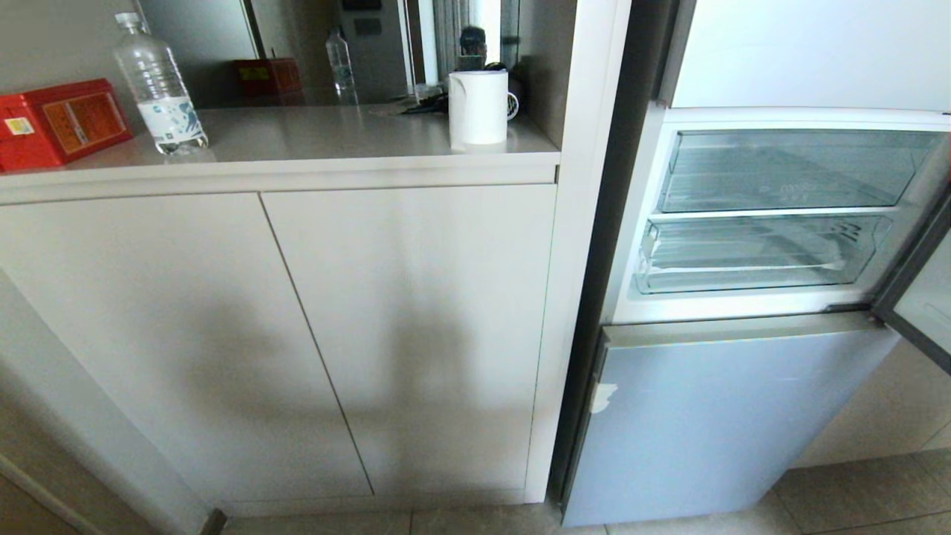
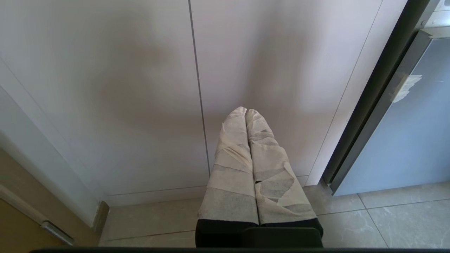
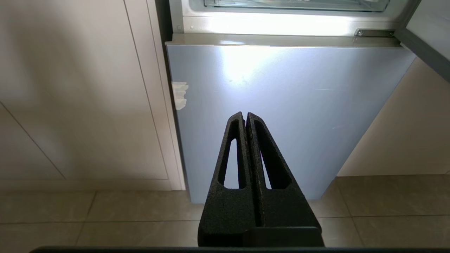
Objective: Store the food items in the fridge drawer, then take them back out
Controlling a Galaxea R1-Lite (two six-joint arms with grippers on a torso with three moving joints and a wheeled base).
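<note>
Looks like home kitchen: fridge [image 1: 743, 297] with door open, clear drawers inside, built-in beige cabinets [image 1: 297, 334] beside it, countertop [image 1: 312, 141] holding water bottle [image 1: 157, 85], white mug [image 1: 479, 108], red box [image 1: 59, 122], tiled floor [image 3: 88, 218].

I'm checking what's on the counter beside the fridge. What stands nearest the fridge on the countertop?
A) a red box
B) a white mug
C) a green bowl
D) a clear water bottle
B: the white mug stands at the countertop end next to the fridge, beyond the water bottle and red box.
</note>
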